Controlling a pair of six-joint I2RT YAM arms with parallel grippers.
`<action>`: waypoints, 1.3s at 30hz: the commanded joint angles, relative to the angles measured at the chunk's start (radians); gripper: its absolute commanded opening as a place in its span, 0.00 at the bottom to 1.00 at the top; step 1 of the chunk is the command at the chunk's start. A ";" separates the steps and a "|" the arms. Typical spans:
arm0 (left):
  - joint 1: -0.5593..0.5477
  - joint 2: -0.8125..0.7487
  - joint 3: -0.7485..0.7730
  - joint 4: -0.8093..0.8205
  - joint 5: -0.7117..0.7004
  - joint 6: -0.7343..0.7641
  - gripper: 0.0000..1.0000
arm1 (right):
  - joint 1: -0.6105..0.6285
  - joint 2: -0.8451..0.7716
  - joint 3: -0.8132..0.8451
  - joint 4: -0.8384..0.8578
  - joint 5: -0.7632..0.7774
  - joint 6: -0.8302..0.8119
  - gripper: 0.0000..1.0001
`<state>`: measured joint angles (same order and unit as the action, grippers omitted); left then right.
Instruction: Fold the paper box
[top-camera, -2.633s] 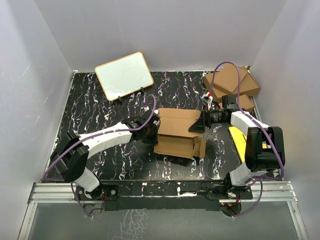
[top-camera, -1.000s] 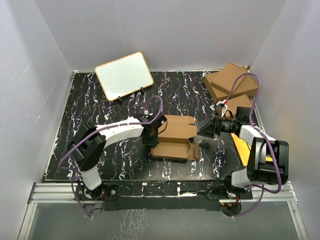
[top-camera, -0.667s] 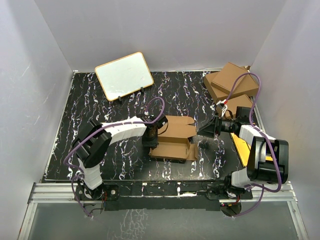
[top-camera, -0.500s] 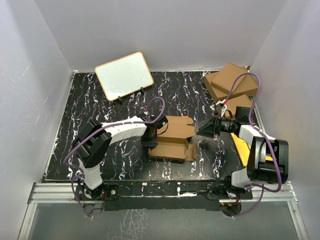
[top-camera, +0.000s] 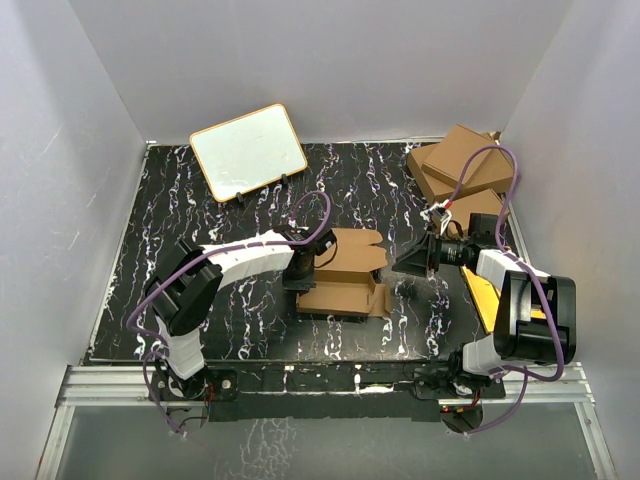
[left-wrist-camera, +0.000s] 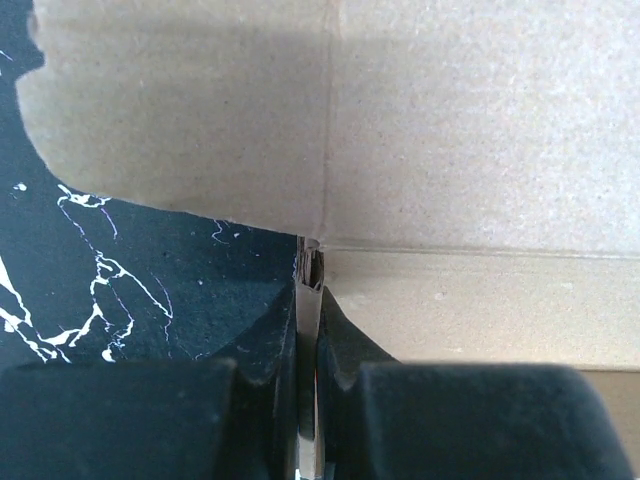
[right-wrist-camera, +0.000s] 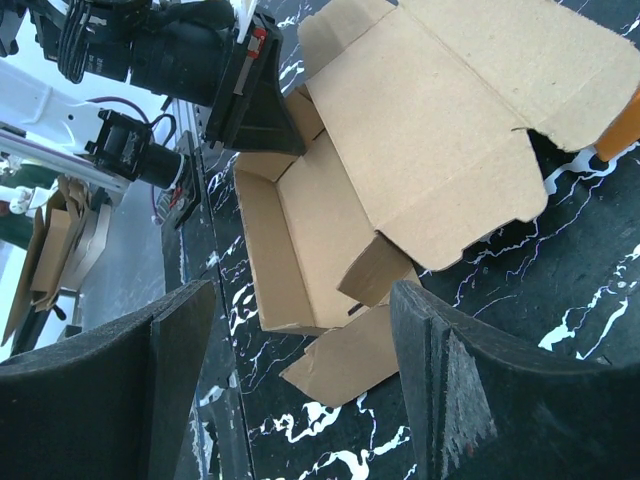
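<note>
The paper box (top-camera: 343, 272) is brown die-cut cardboard, partly formed, in the middle of the black marbled table. Its base tray (right-wrist-camera: 300, 240) is open and its lid flap (right-wrist-camera: 440, 120) stands raised. My left gripper (top-camera: 300, 272) is at the box's left end, shut on its thin side wall (left-wrist-camera: 309, 290), which shows as a narrow strip in the left wrist view. My right gripper (top-camera: 408, 266) is open and empty just right of the box; its fingers (right-wrist-camera: 470, 400) frame the box's near flap (right-wrist-camera: 350, 355) without touching it.
A white board (top-camera: 248, 151) leans at the back left. Three larger brown cartons (top-camera: 462, 170) are stacked at the back right. A yellow sheet (top-camera: 483, 293) lies under the right arm. White walls enclose the table.
The box has been drawn left and turned slightly, its walls folding up into a smaller tray shape. My right gripper has pulled back from the box's right end, open.
</note>
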<state>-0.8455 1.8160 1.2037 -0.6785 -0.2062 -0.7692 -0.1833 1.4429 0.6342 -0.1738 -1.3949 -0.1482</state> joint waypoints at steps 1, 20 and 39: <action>0.002 -0.002 0.025 -0.040 -0.047 0.007 0.00 | 0.007 0.002 0.027 0.048 -0.034 -0.013 0.76; 0.002 -0.048 0.056 -0.013 -0.071 0.024 0.27 | 0.008 0.010 0.036 0.028 -0.033 -0.033 0.76; 0.002 -0.016 0.025 -0.022 -0.120 0.013 0.01 | 0.008 0.005 0.041 0.020 -0.033 -0.041 0.76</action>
<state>-0.8455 1.8122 1.2339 -0.6823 -0.2996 -0.7559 -0.1776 1.4548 0.6357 -0.1764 -1.3945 -0.1593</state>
